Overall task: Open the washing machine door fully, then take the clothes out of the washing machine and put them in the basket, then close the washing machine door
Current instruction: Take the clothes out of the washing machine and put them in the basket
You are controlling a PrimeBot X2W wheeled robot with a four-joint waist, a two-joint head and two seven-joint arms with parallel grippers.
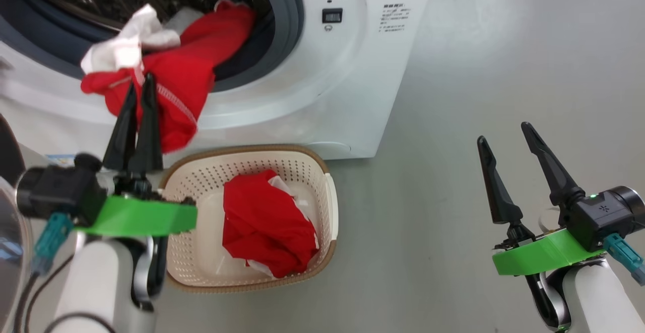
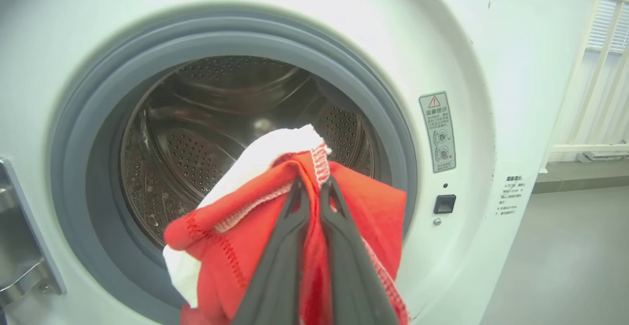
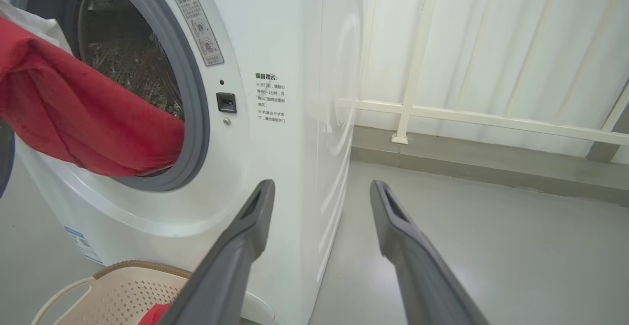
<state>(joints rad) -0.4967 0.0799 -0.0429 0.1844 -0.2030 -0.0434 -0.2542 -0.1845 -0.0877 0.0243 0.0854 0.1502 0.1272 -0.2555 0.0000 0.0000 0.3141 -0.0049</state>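
Observation:
The white washing machine stands with its round opening uncovered. Red clothes with a white piece hang out over the grey rubber ring. My left gripper is shut on the red cloth's stitched edge, just outside the opening; in the left wrist view the left gripper pinches the red cloth in front of the steel drum. The cream basket sits on the floor below the opening and holds a red garment. My right gripper hangs open and empty over the floor at the right.
A dark rim and glass at the head view's left edge look like the swung-out washing machine door. Grey floor spreads to the machine's right. A white railing runs along the wall beyond the machine's side.

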